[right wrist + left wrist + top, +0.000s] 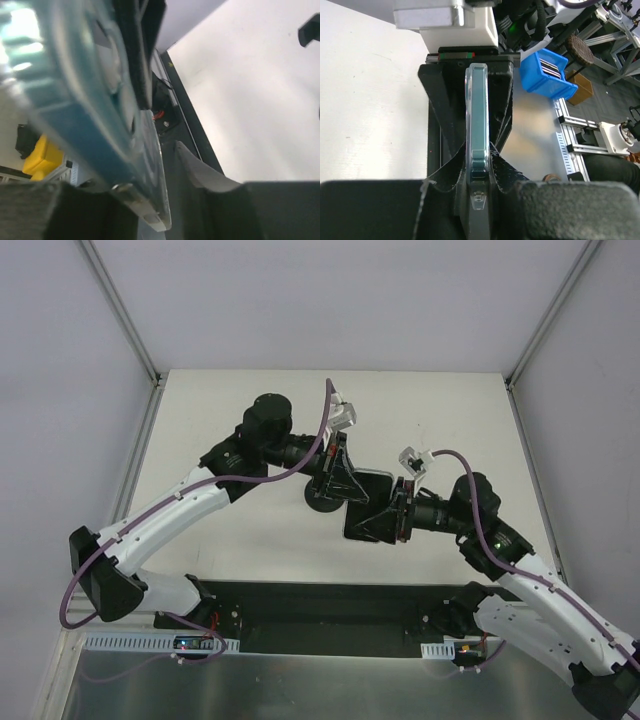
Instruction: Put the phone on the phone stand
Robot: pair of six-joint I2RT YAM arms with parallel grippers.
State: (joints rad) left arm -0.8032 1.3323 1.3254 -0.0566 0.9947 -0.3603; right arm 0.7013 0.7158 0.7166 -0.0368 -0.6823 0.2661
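Clamping phone by its faces, left fingers; right fingers still closing; blue bin holds striped items

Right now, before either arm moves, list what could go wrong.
1. The left gripper and the right gripper are both at the phone. If they pull in different directions, they could twist or drop it.
2. The phone stand sits close by the left gripper, so a careless swing might topple it.
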